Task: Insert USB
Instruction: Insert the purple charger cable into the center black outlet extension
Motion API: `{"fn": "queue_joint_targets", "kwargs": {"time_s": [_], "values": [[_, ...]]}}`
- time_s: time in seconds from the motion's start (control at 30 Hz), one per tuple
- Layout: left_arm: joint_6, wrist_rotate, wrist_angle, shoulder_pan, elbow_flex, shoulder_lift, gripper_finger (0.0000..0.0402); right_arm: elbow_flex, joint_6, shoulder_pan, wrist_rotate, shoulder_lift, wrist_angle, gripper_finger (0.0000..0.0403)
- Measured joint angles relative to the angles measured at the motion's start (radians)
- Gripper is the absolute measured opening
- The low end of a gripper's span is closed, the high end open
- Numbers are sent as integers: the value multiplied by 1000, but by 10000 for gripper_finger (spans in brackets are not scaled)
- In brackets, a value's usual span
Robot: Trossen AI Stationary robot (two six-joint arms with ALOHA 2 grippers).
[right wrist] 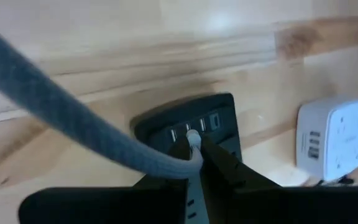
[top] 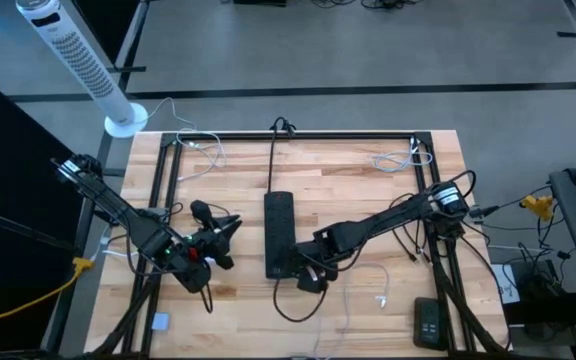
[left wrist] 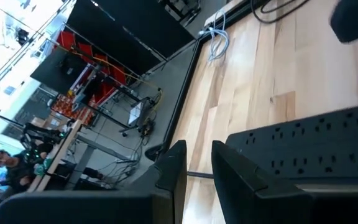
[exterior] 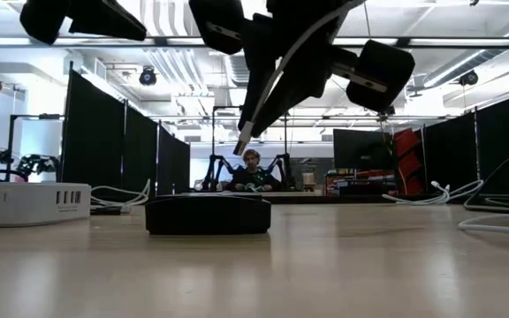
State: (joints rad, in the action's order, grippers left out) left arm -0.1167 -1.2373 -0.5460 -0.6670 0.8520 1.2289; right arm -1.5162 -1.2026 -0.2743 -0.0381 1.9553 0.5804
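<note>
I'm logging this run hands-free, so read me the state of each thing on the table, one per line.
Black power strip: flat on the table, USB ports at its near end unoccupied.
USB cable: plug pinched in the right end effector, tip held above the ports, not seated.
Right end effector: shut on the plug.
Left end effector: narrow gap between fingers, holding nothing, beside the strip.
White charging cube: resting on the table, nothing plugged in.

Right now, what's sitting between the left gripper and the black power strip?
Only bare wood. In the high view, the left gripper points toward the black power strip with nothing on the table between them. The left wrist view agrees.
</note>
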Motion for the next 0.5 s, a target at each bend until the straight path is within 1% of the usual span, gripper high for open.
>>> {"fn": "queue_joint_targets", "kwargs": {"time_s": [0.17,0.37,0.5], "values": [[-2,27,23,0,0,0,62,0,-69,33,-105,5,0,10],[-2,36,34,0,0,0,62,0,-179,57,-136,8,-4,10],[-4,44,38,0,0,0,62,-2,-209,64,-177,26,-17,10]]}}
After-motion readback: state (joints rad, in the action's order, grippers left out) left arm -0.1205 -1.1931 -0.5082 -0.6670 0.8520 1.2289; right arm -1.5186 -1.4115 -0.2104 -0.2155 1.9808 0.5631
